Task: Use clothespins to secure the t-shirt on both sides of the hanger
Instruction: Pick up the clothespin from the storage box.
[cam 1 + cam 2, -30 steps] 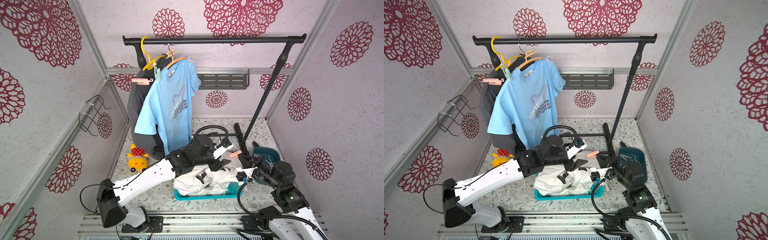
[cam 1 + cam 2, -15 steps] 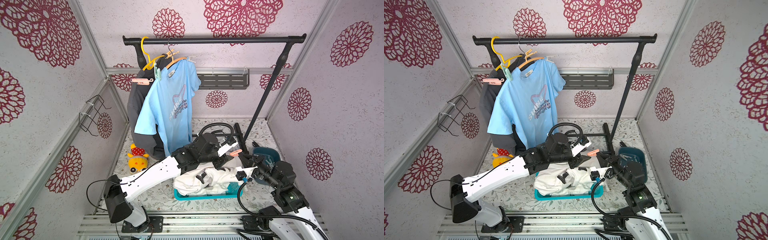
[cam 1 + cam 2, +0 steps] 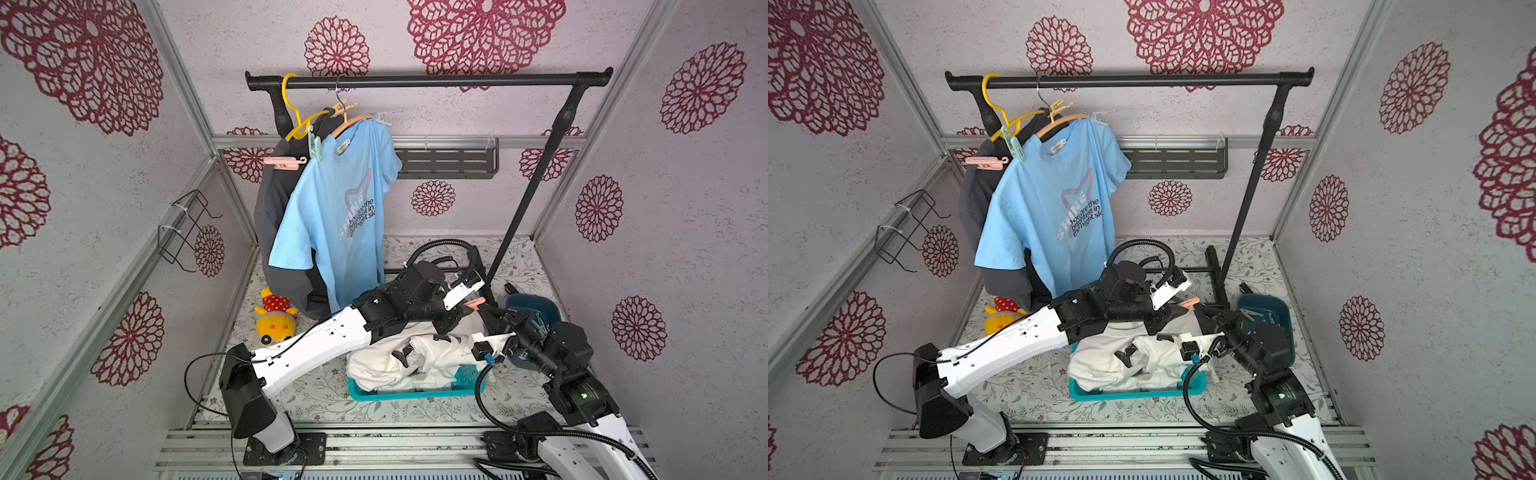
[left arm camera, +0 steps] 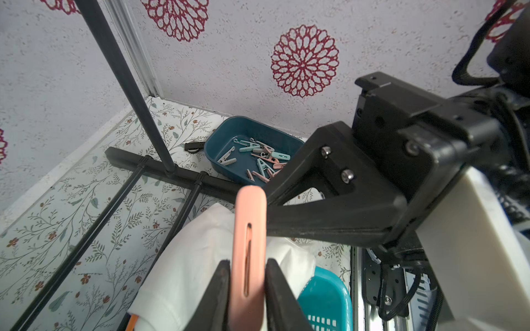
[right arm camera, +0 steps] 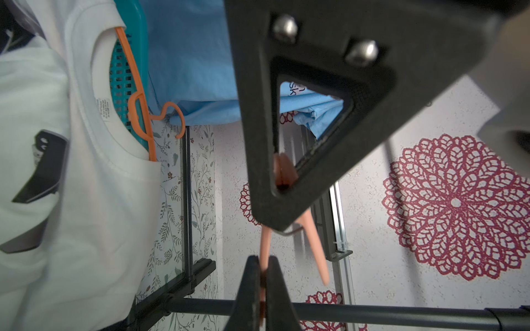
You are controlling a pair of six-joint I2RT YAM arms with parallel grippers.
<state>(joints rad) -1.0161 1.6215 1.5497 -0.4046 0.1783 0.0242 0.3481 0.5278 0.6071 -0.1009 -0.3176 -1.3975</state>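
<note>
White textured walls stamped with red rosettes close in a floor (image 3: pixel 316 399) papered in a leaf pattern, and a black rail (image 3: pixel 436 81) spans the back. Towards the rail's left end hangs a light-blue t-shirt (image 3: pixel 340 216) on a wooden hanger (image 3: pixel 353 121). Near the floor's front edge a teal basket (image 3: pixel 399 392) holds a crumpled white t-shirt (image 3: pixel 415 361). Above the basket's far right corner the two arms meet at one peach clothespin (image 4: pixel 249 217). The left gripper (image 4: pixel 248 261) is closed against the pin's two sides, and the right gripper (image 5: pixel 262 259) is pinched tight on one of its legs. By the floor's right edge, a dark blue tray (image 4: pixel 212 152) carries the loose clothespins (image 4: pixel 259 160), mint, pink and peach, heaped together.
</note>
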